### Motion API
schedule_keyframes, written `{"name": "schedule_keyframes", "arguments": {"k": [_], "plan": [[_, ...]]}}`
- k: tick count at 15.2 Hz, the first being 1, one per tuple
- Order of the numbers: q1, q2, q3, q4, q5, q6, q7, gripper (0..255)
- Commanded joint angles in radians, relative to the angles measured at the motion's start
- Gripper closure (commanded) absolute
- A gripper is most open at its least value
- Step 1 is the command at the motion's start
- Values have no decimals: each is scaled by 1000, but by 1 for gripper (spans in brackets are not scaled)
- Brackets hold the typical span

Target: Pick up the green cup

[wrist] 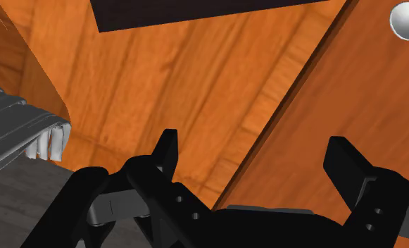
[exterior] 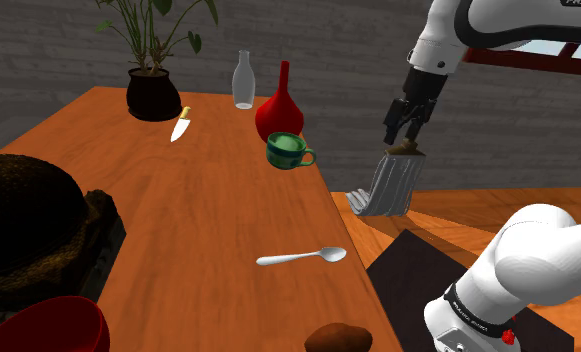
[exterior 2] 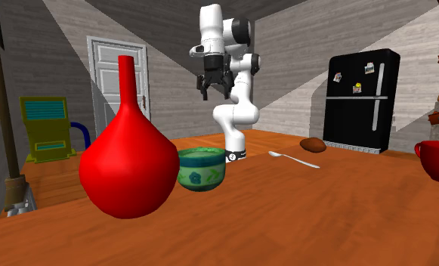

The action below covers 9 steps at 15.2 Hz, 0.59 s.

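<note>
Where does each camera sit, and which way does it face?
Shoulder view: beside the stand, looking down over the table at the cup; arm and gripper show at its right.
Second exterior view: low across the table, facing the arm past vase and cup; whole arm shows.
Wrist view: on the hand, looking down at the table edge; open fingers show.
Shared: both exterior views show cup, vase, spoon.

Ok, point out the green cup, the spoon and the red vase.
green cup (exterior: 285, 157), shoulder view, front wall.
spoon (exterior: 300, 258), shoulder view, middle of handle.
red vase (exterior: 278, 118), shoulder view, round belly.
</note>
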<state>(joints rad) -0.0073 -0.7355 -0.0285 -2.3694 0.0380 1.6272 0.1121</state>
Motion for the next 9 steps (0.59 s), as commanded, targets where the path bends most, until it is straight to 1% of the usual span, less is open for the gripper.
{"name": "schedule_keyframes", "arguments": {"k": [1, 5, 9], "plan": [[0, 0, 0, 0, 0, 0, 0, 0], [11, 106, 10, -11, -3, 150, -13, 0], [20, 227, 19, 2, -6, 291, -25, 0]]}}
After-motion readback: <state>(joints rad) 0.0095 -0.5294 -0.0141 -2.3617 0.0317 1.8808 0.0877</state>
